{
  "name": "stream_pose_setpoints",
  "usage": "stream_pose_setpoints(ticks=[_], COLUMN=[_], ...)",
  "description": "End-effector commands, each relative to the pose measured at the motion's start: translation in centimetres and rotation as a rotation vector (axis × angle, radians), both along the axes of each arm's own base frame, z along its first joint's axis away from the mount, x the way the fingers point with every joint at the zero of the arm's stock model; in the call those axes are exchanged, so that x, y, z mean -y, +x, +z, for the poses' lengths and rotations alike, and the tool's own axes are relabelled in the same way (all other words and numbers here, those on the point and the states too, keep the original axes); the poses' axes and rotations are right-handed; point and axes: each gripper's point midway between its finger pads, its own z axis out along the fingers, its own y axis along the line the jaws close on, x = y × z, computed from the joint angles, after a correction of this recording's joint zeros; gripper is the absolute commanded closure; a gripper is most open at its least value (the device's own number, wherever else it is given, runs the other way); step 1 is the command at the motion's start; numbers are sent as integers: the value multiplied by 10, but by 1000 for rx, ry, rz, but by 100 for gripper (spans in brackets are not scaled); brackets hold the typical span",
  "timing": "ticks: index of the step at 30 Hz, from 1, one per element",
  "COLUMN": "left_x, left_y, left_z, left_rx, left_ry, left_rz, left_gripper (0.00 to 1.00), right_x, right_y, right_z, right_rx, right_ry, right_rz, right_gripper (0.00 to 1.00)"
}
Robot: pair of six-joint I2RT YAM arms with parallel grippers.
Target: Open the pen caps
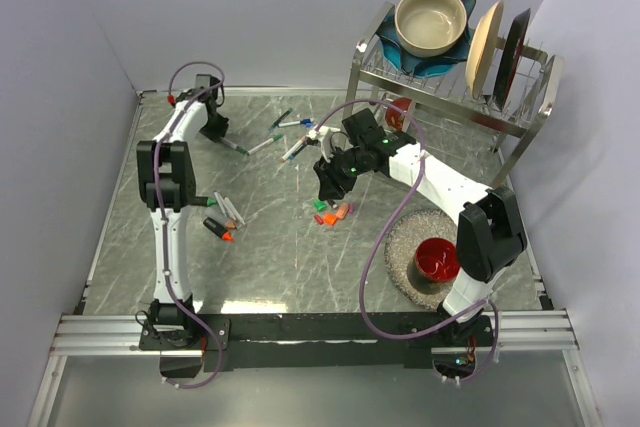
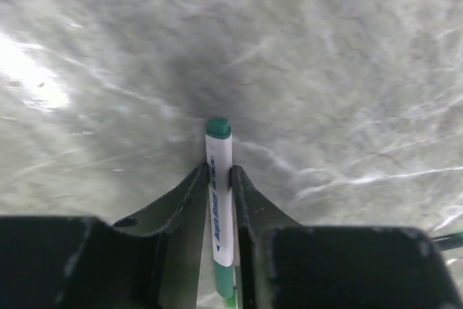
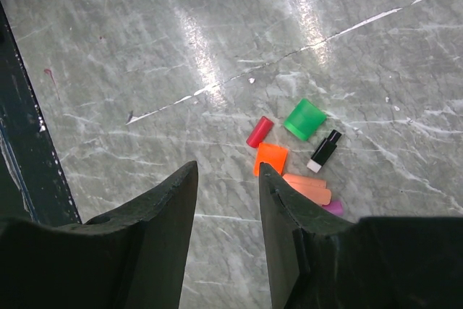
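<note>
1. The right fingers (image 3: 228, 179) stand partly open, holding nothing, above loose pen caps (image 3: 270, 157) lying together on the surface: red, green, orange, black, pink.
2. The left fingers (image 2: 218, 179) pinch the white barrel of a green marker (image 2: 219, 153). Its green end (image 2: 218, 128), likely the cap, juts out beyond them.
3. Probably light, stiff, slick plastic: hold the barrel and pull the cap straight off.
4. The grey marbled surface (image 1: 280, 267) is glossy, with a dish rack (image 1: 450, 97) at the far right and pale walls.

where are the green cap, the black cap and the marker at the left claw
wide green plastic cap (image 3: 304, 119), right wrist view, side wall
short black plastic cap (image 3: 327, 146), right wrist view, black body
white green-ended marker (image 2: 219, 200), left wrist view, printed barrel
</note>
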Motion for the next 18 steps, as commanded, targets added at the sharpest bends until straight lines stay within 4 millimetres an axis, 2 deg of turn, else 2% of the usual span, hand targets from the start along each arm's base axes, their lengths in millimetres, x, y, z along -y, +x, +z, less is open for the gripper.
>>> stream_pose_setpoints(ticks=[1, 7, 9, 12, 14, 15, 17, 18], left_x=[-25, -26, -27, -28, -26, -23, -22, -20], left_y=[-41, -61, -68, -73, -76, -84, -86, -92], left_z=[-18, -20, -18, -12, -3, -9, -7, -12], left_rx=[-130, -173, -187, -180, -163, -181, -172, -191], left_ry=[66, 99, 125, 157, 181, 192, 217, 224], left_rz=[-34, -136, -204, -298, -378, -408, -470, -490], left_gripper=[77, 86, 92, 95, 95, 94, 91, 84], right_x=[2, 2, 1, 1, 2, 1, 1, 2], right_y=[0, 0, 0, -1, -1, -1, -1, 0], right_z=[21, 21, 21, 21, 19, 20, 21, 21], right_rx=[51, 50, 48, 45, 41, 44, 47, 46], right_ry=[38, 38, 39, 43, 40, 42, 41, 42], right_rz=[8, 9, 8, 9, 9, 10, 12, 8], right_gripper=[53, 53, 53, 53, 53, 53, 53, 53])
